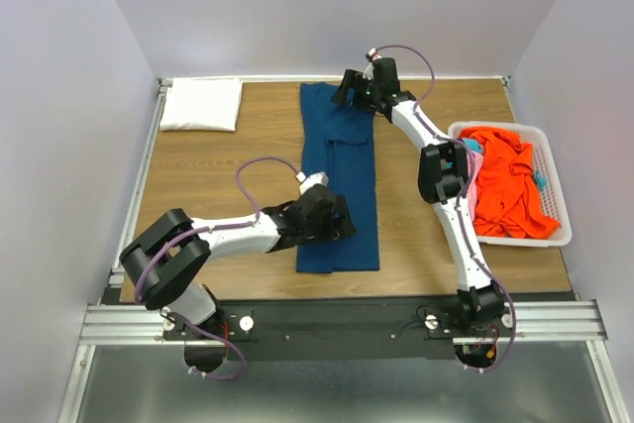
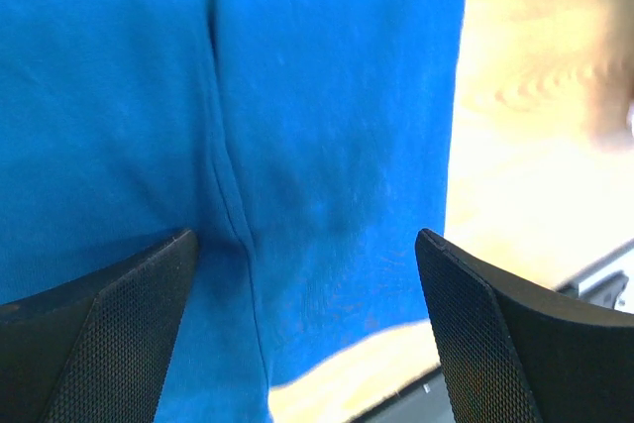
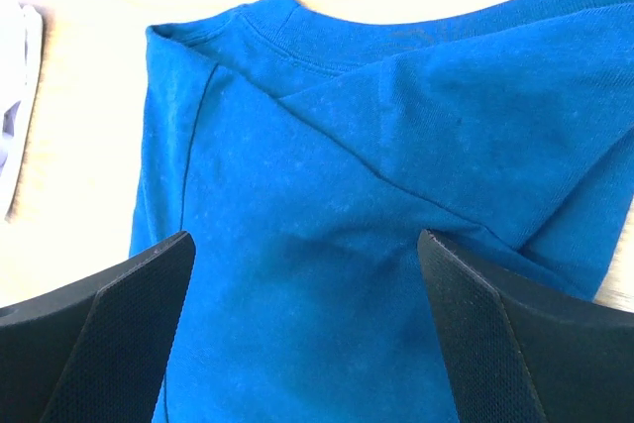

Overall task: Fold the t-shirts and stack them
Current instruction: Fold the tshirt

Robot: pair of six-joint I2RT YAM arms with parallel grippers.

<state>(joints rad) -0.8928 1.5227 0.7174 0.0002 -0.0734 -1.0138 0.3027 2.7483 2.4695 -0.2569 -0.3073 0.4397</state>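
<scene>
A navy blue t-shirt (image 1: 337, 170), folded lengthwise into a long strip, lies flat in the middle of the table. My left gripper (image 1: 337, 217) is open just above its near end; the left wrist view shows the cloth (image 2: 327, 96) and its hem between my spread fingers (image 2: 129, 334). My right gripper (image 1: 353, 92) is open above the far collar end; the right wrist view shows the collar and folded-in sleeves (image 3: 327, 185) between the fingers (image 3: 495, 324). A folded white t-shirt (image 1: 201, 104) lies at the back left. Orange (image 1: 505, 180), pink (image 1: 474, 187) and teal (image 1: 474, 146) shirts lie in the basket.
The white slatted basket (image 1: 561, 195) stands at the right edge of the table. Grey walls close in the sides and back. The black rail of the table's near edge (image 2: 594, 274) shows in the left wrist view. A white cloth edge (image 3: 12, 96) shows left of the collar.
</scene>
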